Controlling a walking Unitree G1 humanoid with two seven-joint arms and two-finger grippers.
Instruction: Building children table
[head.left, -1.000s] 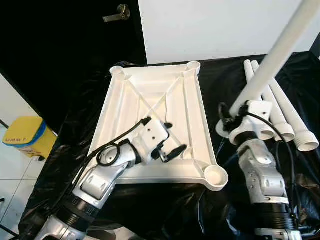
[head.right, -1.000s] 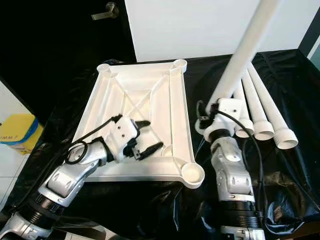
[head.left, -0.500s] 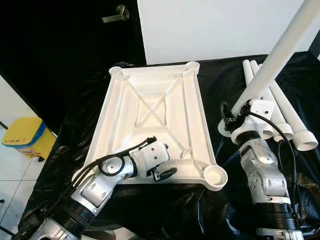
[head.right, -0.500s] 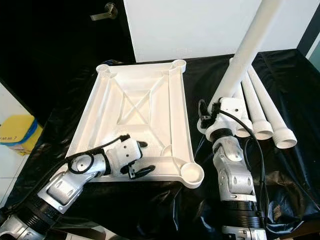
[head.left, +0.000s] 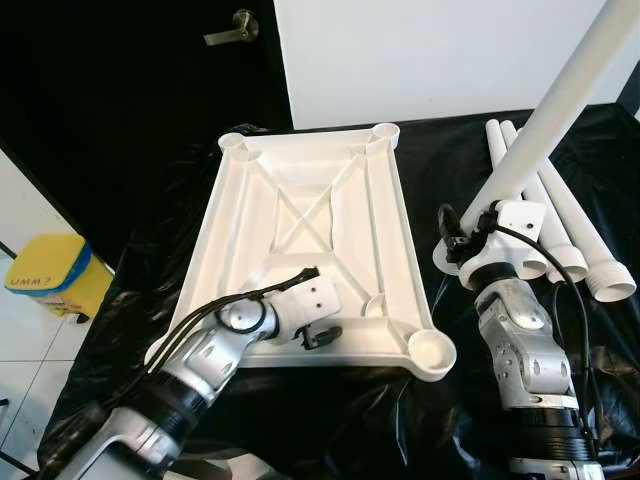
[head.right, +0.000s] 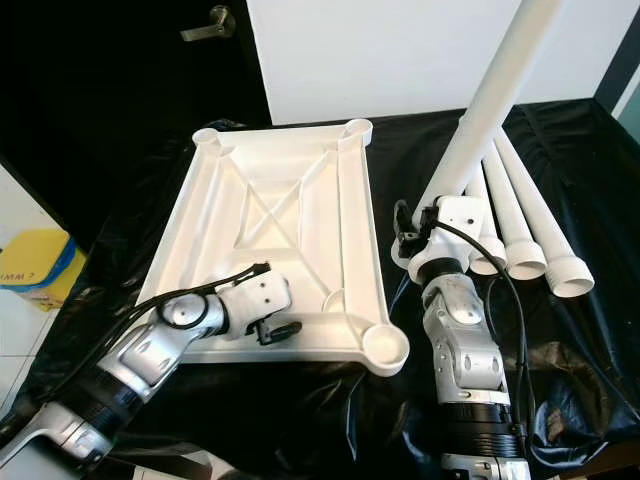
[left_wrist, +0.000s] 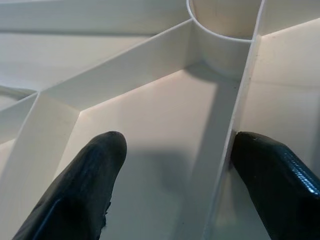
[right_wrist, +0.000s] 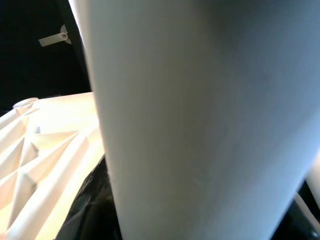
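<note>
**Ana:** Nearest the robot, at the tabletop's (head.left: 300, 200) front edge, what is the left gripper (head.left: 318, 337) doing?

**Ben:** It sits just behind that edge, near the middle. In its wrist view the two black fingers (left_wrist: 80, 185) stand apart, one on each side of a raised rib (left_wrist: 220, 165), with a curved pocket ahead of them. I judge it is there to steady the tabletop while a leg goes in.

**Ana:** Why does the tabletop lie with its ribs up?

**Ben:** It is upside down on the black cloth (head.left: 330, 420), so the four corner sockets face up and can take legs. All four look empty.

**Ana:** And to the right of the tabletop?

**Ben:** The right gripper (head.left: 470, 230) is clamped on the lower end of a white leg (head.left: 560, 110), which slants up and away past the picture's top. Its flanged foot hangs just right of the tabletop's right rim, a little behind the front-right socket. Holding it low, I think, keeps control of the end that must enter the socket.

**Ana:** Farther right?

**Ben:** Three more legs (head.left: 570, 220) lie side by side on the cloth, open ends toward the robot, waiting their turn.

**Ana:** Beyond the tabletop?

**Ben:** A dark door with a lever handle (head.left: 233, 27) and a white wall (head.left: 430, 50). Left of the tabletop, on the floor, is a yellow bin (head.left: 45, 272).
</note>
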